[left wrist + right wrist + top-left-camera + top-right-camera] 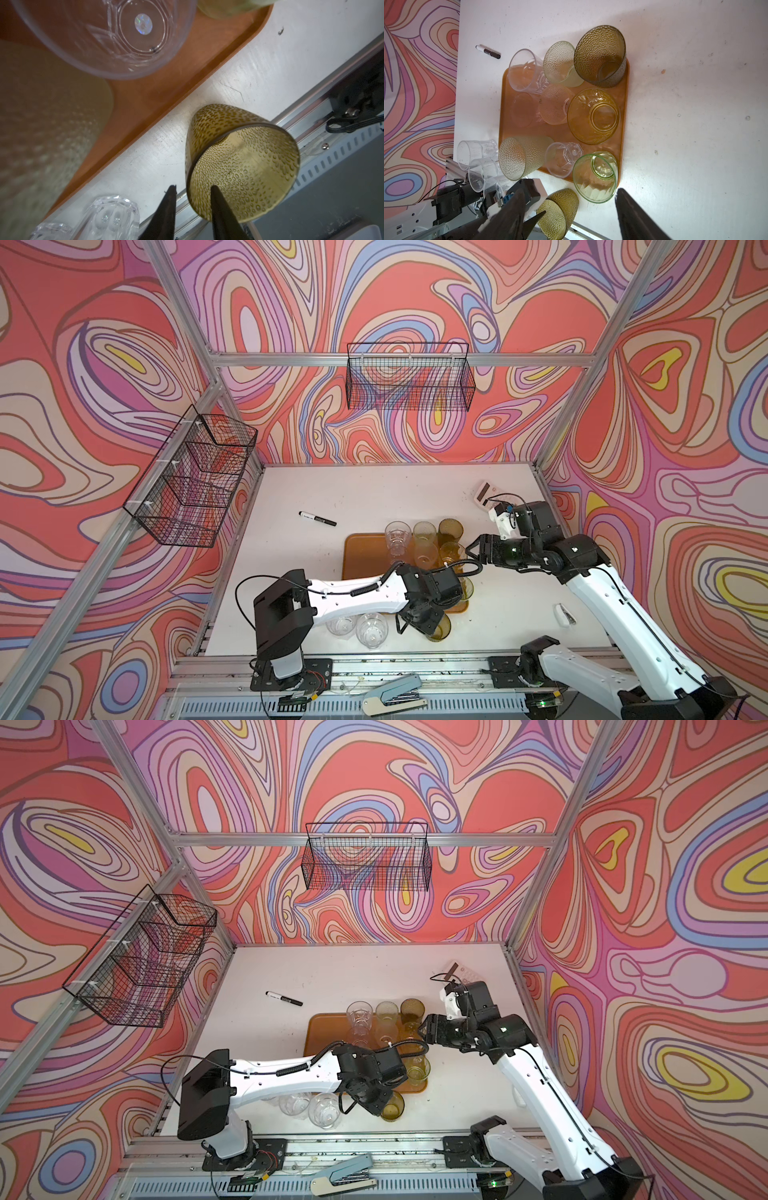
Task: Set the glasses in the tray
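Observation:
The orange-brown tray (pixel 360 558) (pixel 323 1032) (pixel 560 133) lies mid-table with several glasses standing on it, clear, pale green, olive, amber and bright green. An olive dimpled glass (pixel 439 632) (pixel 392 1110) (pixel 245 162) (pixel 560 212) stands off the tray by its near right corner. My left gripper (pixel 432 624) (pixel 193 187) straddles its rim, one finger inside and one outside, with a gap still showing. Clear glasses (pixel 372 630) (pixel 326 1110) (pixel 475 153) stand near the front edge. My right gripper (pixel 473 549) (pixel 569 190) hangs open over the tray's right side, holding nothing.
A black marker (pixel 318 518) lies left of the tray. A white calculator (pixel 488 491) sits at the back right and a small white object (pixel 563 614) at the right. A stapler (pixel 395 695) lies on the front rail. Wire baskets (pixel 409 377) (pixel 191 481) hang on the walls.

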Controlling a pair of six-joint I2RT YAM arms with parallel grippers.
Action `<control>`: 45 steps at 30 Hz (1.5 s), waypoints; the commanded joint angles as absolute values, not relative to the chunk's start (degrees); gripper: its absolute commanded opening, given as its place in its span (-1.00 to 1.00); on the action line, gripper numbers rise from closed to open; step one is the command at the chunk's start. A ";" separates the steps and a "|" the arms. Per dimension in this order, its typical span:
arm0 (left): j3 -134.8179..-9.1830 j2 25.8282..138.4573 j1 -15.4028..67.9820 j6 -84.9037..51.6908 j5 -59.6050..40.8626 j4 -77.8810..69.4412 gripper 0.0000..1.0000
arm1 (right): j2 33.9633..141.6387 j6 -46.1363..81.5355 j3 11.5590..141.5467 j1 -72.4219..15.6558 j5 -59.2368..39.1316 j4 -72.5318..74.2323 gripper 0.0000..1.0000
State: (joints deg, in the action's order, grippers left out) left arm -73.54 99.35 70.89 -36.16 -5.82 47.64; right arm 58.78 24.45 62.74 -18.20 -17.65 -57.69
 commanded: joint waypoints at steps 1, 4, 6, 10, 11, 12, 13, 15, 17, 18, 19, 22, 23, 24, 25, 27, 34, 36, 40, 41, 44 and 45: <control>-75.43 100.68 71.19 -35.98 -5.65 47.61 -0.43 | 58.96 23.73 64.07 -17.67 -18.10 -57.93 0.44; -76.01 101.24 71.19 -35.97 -5.71 47.69 -0.49 | 59.00 23.59 63.95 -17.62 -18.25 -57.90 0.44; -76.20 101.41 71.20 -35.94 -5.79 47.85 -0.52 | 58.89 23.58 63.76 -17.53 -18.28 -57.83 0.44; -76.63 101.77 71.21 -35.70 -5.52 48.45 -0.61 | 58.73 23.65 63.57 -17.44 -18.29 -57.66 0.43; -76.72 101.86 71.19 -35.66 -5.49 48.60 -0.64 | 58.72 23.68 63.47 -17.49 -18.30 -57.66 0.43; -76.82 102.01 71.19 -35.54 -5.50 48.68 -0.65 | 58.75 23.68 63.46 -17.47 -18.30 -57.66 0.43; -76.79 102.11 71.26 -35.45 -5.54 48.64 -0.66 | 58.71 23.72 63.37 -17.48 -18.30 -57.57 0.43; -76.82 102.42 71.20 -35.38 -5.45 48.85 -0.67 | 58.72 23.80 63.26 -17.45 -18.28 -57.57 0.43; -76.99 102.81 71.19 -35.24 -5.45 49.20 -0.69 | 58.72 23.80 63.11 -17.41 -18.37 -57.41 0.43; -77.08 102.90 71.19 -35.31 -5.45 49.23 -0.71 | 58.72 23.73 63.11 -17.40 -18.41 -57.39 0.43; -77.08 102.87 71.19 -35.31 -5.38 49.34 -0.73 | 58.78 23.74 63.03 -17.40 -18.42 -57.44 0.43; -77.33 102.82 71.20 -35.21 -5.13 49.75 -0.77 | 58.81 23.73 63.04 -17.40 -18.43 -57.39 0.43; -77.56 102.74 71.19 -35.24 -5.08 50.07 -0.81 | 58.80 23.76 63.08 -17.40 -18.37 -57.40 0.43; -77.80 102.65 71.19 -35.17 -5.09 50.37 -0.83 | 58.80 23.81 62.97 -17.40 -18.30 -57.39 0.43; -78.16 102.57 71.26 -35.11 -4.92 50.75 -0.85 | 58.80 23.73 62.99 -17.40 -18.20 -57.40 0.43; -78.85 102.32 71.19 -34.83 -4.83 51.43 -0.91 | 58.73 23.73 62.99 -17.40 -18.07 -57.39 0.43; -82.16 100.43 71.20 -33.31 -3.44 55.94 -1.00 | 58.46 23.04 63.17 -17.40 -17.67 -57.85 0.43; -83.04 99.77 71.20 -32.96 -2.80 57.33 -1.00 | 58.37 22.77 63.36 -17.40 -17.58 -58.01 0.43; -85.37 98.99 71.19 -31.97 -1.76 60.44 -1.00 | 58.49 22.11 63.04 -17.40 -17.60 -58.21 0.42; -85.88 98.75 71.19 -32.00 -1.49 60.93 -1.00 | 58.45 21.94 62.95 -17.40 -17.65 -58.27 0.42; -87.68 98.27 70.80 -31.57 -3.11 62.02 -1.00 | 58.23 21.56 62.45 -17.40 -16.88 -58.32 0.41; -88.60 98.26 70.83 -31.40 -3.16 62.82 -1.00 | 58.08 21.32 62.33 -17.40 -16.77 -58.19 0.41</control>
State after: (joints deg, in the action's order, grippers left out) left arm -85.91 100.36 70.89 -32.58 -3.16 59.24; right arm 58.70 22.83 62.72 -17.63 -17.72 -57.74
